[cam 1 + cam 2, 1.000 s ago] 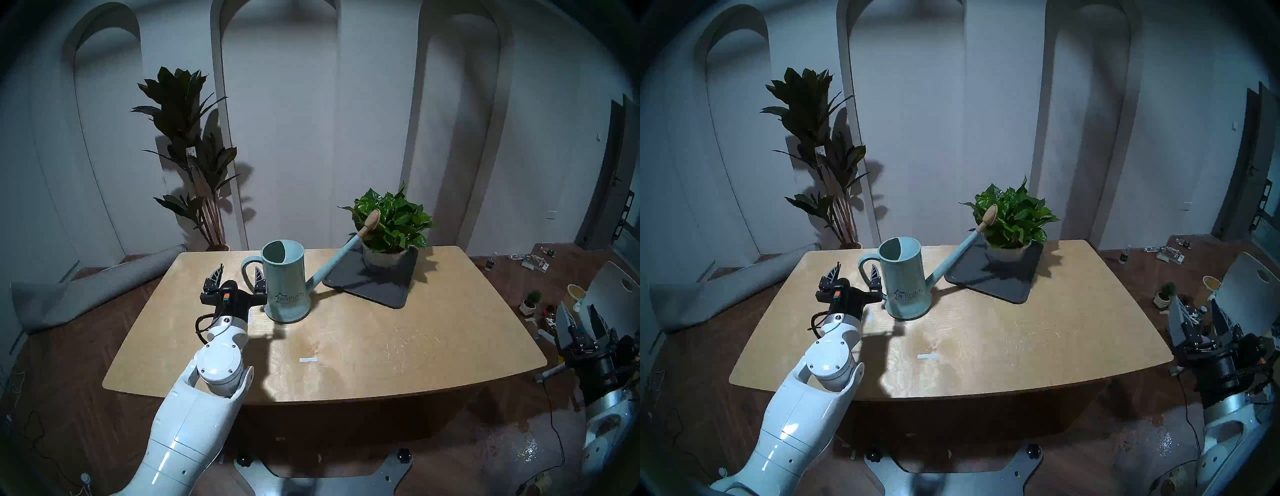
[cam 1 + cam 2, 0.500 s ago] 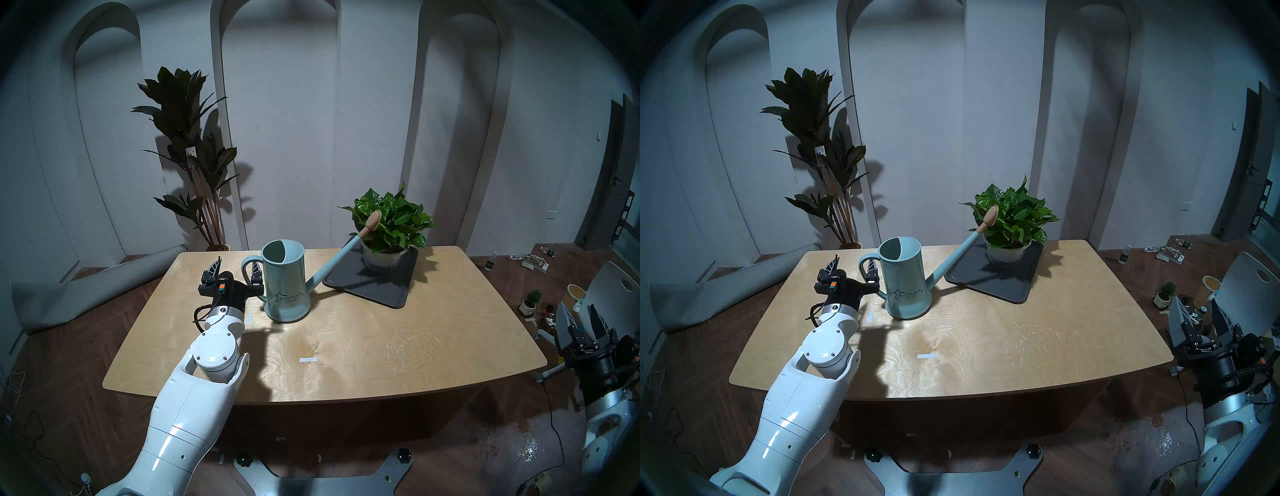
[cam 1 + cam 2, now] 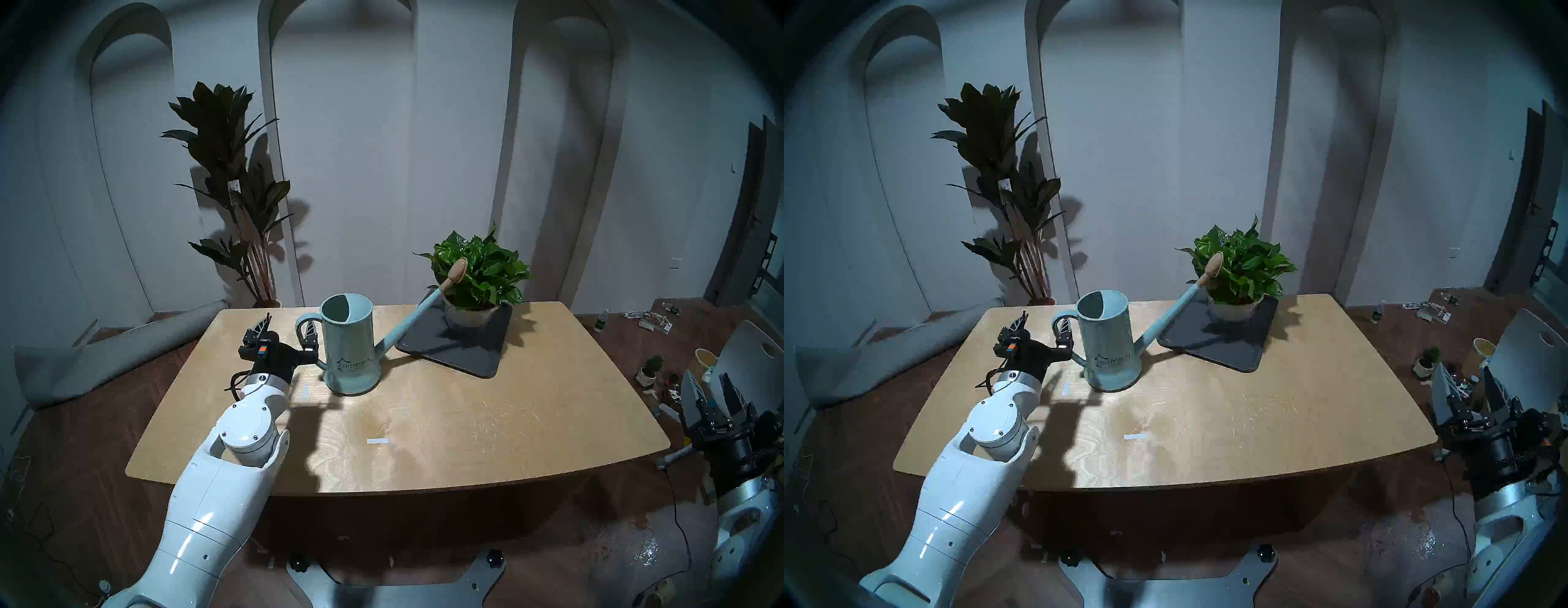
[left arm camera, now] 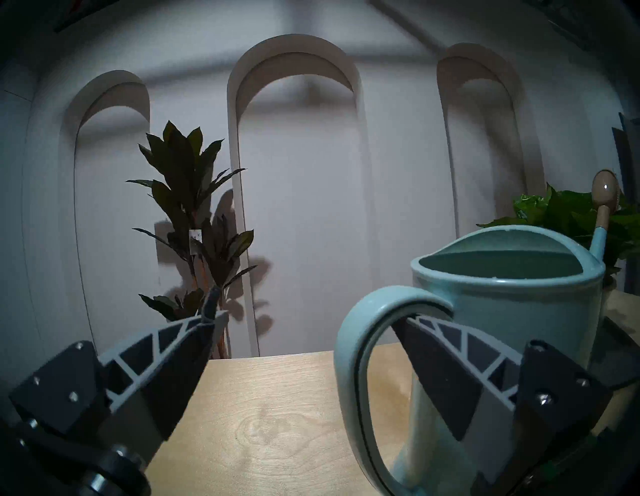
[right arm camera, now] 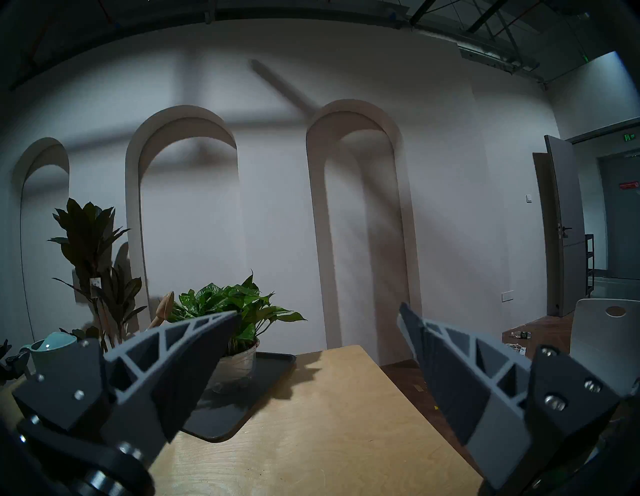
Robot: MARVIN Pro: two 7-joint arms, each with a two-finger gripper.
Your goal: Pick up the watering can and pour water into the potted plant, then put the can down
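One watering can point(image 3: 351, 348) stands left of centre on the table point(image 3: 466, 424); one potted plant point(image 3: 477, 278) sits just right of centre. Two tools: left tool point(image 3: 288, 331) spread around the handle, right tool point(image 3: 710, 392) apart.

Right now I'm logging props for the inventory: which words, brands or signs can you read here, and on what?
"artmark", dark logo on the watering can.
White tag on the tall dark-leaved plant: too small to read.
Green sign above the doorway: too small.
Red sign beyond the doorway: too blurred.
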